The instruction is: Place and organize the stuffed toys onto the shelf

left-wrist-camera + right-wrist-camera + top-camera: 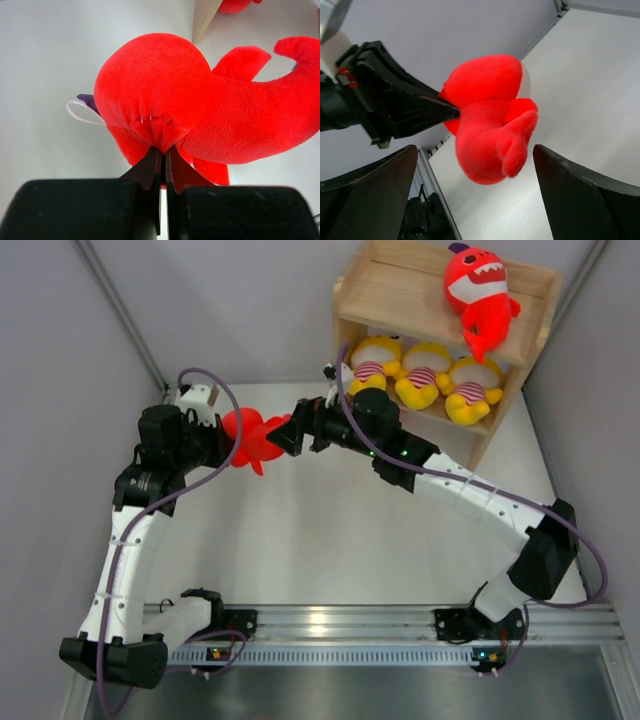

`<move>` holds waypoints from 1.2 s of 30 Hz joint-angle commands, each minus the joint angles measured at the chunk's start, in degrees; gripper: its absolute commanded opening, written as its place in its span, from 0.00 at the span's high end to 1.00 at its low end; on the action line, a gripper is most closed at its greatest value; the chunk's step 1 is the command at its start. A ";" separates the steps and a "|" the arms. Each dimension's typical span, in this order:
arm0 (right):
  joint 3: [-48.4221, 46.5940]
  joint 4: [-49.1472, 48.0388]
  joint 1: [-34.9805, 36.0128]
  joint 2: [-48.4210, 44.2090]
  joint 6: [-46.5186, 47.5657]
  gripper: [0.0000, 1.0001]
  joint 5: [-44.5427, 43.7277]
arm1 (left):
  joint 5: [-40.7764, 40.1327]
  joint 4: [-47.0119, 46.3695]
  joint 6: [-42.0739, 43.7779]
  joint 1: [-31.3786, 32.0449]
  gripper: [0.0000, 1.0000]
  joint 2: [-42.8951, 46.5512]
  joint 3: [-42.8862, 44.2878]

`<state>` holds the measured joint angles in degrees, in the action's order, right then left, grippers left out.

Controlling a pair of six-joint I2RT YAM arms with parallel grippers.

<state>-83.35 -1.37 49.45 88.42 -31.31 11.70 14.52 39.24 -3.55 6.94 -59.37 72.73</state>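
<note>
My left gripper is shut on a red plush shark and holds it above the table; its fingers pinch a fold of the shark. My right gripper is open, its fingers either side of the shark's tail end, not touching it. The wooden shelf stands at the back right. Another red shark lies on its top tier. Three yellow striped toys sit in a row on the lower tier.
Grey walls close in on both sides. A metal rail carries the arm bases at the near edge. The shelf's side panel shows at the top of the left wrist view.
</note>
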 commanded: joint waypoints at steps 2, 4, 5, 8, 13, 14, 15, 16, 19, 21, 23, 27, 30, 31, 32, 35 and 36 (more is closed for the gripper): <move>-4.54 -3.21 0.91 3.33 -1.74 0.01 -3.70 | 1.39 -0.22 -1.19 -0.08 1.00 1.72 2.33; -4.71 -2.24 0.91 4.65 -1.47 0.01 -4.84 | 1.12 -0.04 -0.93 -0.17 1.00 1.81 2.68; -4.63 -2.32 0.91 5.35 -1.47 0.00 -5.02 | 1.03 -0.04 -0.84 -0.17 1.00 1.81 2.86; -4.98 -3.73 0.91 6.41 -1.04 0.27 -3.10 | 1.21 -0.04 -0.75 -0.08 1.00 1.28 3.03; -5.94 -5.23 0.91 5.01 3.43 1.00 0.24 | 1.12 0.04 0.56 -0.17 0.95 0.49 3.65; -6.73 -4.36 0.91 3.87 5.88 1.00 1.03 | 0.86 0.57 1.09 -0.17 0.65 0.40 3.91; -7.69 -3.30 0.91 3.17 12.26 1.00 1.82 | 0.60 0.92 1.70 -0.17 0.46 0.40 4.00; -9.18 -1.81 0.91 2.64 15.81 1.00 3.22 | 0.16 1.44 3.01 -0.17 0.22 0.31 4.78; -18.40 9.77 0.91 0.62 30.93 1.00 2.02 | -4.23 3.90 6.09 -0.17 0.01 0.49 6.19; -24.74 15.13 0.74 -0.96 45.11 1.00 0.69 | -9.50 4.70 7.33 -0.17 0.02 1.36 7.16; -28.25 16.48 0.74 -2.98 52.98 1.00 -3.16 | -12.75 5.22 8.56 -0.26 0.01 2.24 8.04; -29.41 12.89 0.74 -6.24 75.71 1.00 -13.52 | -15.85 6.37 9.97 -0.26 0.01 2.77 8.40; -27.75 6.40 0.65 -7.56 90.83 1.00 -22.58 | -14.79 6.72 9.88 -0.26 0.01 2.34 7.78; -27.13 3.50 0.39 -7.65 94.03 1.00 -26.43 | -14.79 6.64 9.88 -0.26 0.01 2.16 7.60; -26.95 3.04 -0.49 -7.22 96.76 1.00 -27.69 | -12.87 6.55 9.71 -0.26 0.01 1.90 7.52; -26.16 2.25 -3.64 -5.29 106.34 1.00 -30.59 | -11.19 6.55 9.53 -0.26 0.01 0.93 7.52; -25.73 1.90 -4.44 -4.67 107.67 1.00 -31.73 | -10.84 6.55 9.44 -0.26 0.01 0.67 7.52</move>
<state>-110.32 3.07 47.57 79.70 61.14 -12.38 2.09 45.60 5.56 6.79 -57.98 79.09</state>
